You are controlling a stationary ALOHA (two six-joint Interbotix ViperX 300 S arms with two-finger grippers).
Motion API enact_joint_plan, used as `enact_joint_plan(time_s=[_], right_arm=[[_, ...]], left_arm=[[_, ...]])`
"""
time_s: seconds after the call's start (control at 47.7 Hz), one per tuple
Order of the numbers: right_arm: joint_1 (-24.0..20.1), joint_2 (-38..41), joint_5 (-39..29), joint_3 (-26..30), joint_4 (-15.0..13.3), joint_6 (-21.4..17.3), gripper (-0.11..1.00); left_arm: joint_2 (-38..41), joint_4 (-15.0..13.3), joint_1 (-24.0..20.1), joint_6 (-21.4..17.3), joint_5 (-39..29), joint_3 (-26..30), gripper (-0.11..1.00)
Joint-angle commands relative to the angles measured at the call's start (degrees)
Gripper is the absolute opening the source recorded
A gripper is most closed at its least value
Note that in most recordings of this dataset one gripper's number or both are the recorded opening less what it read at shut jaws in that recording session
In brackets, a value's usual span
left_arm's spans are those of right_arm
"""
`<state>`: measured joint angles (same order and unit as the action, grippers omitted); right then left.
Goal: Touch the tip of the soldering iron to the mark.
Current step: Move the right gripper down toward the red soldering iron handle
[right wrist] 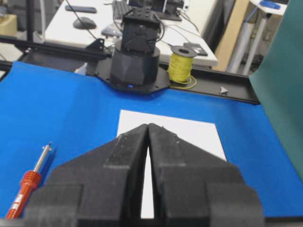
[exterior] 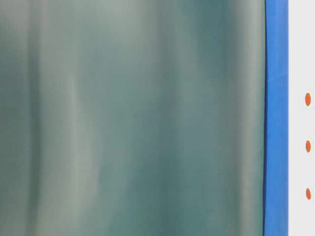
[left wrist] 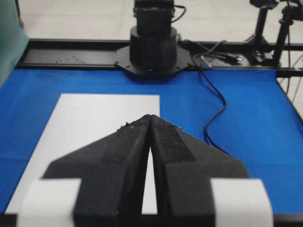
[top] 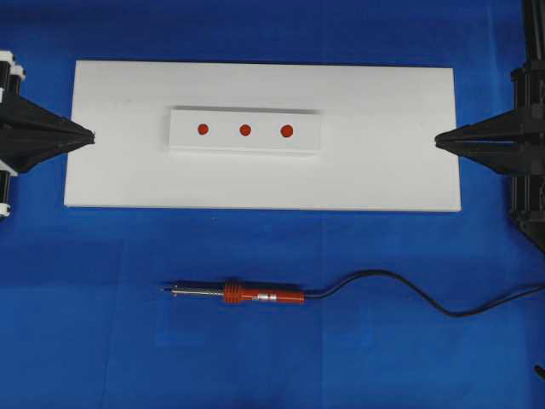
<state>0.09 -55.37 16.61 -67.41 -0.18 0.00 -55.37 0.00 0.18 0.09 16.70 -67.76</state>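
The soldering iron lies flat on the blue cloth in front of the white board, tip pointing left, its black cord trailing off to the right; the right wrist view catches its orange handle and metal shaft at lower left. Three red marks sit in a row on a raised white block in the middle of the board. My left gripper rests shut at the board's left edge, holding nothing. At the right edge my right gripper is shut and empty too. Both are far from the iron.
The white board covers most of the upper table on blue cloth. In the table-level view a green sheet fills the picture, with three marks at the right. The other arm's base stands ahead in the left wrist view; a yellow wire spool stands beyond the table.
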Motion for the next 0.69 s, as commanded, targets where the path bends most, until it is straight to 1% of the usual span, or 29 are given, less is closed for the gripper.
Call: enact_joint_plan(time_s=[0.0, 0.126, 0.252, 0.378, 0.608, 0.671], right_arm=[[-0.35, 0.53, 0.26, 1.05, 0.0, 0.0, 0.0], [-0.26, 0.79, -1.76, 1.41, 0.0, -0.18, -0.06], [-0.53, 0.88, -2.2, 1.76, 0.44, -0.79, -0.06], [-1.32, 1.85, -2.02, 2.2, 0.53, -2.72, -0.06], [-4.22, 7.12, -1.93, 4.75, 0.62, -4.04, -0.06], [-4.92, 8.88, -2.02, 5.98, 0.62, -4.66, -0.04]], left_arm=[[0.18, 0.09, 0.53, 0.53, 0.53, 0.62, 0.0], [0.35, 0.09, 0.7, 0.44, 0.35, 0.53, 0.0], [0.35, 0.09, 0.62, 0.53, 0.35, 0.44, 0.0], [0.44, 0.09, 0.62, 0.53, 0.35, 0.44, 0.0], [0.44, 0.09, 0.7, 0.53, 0.53, 0.35, 0.0], [0.44, 0.09, 0.7, 0.53, 0.53, 0.44, 0.0]])
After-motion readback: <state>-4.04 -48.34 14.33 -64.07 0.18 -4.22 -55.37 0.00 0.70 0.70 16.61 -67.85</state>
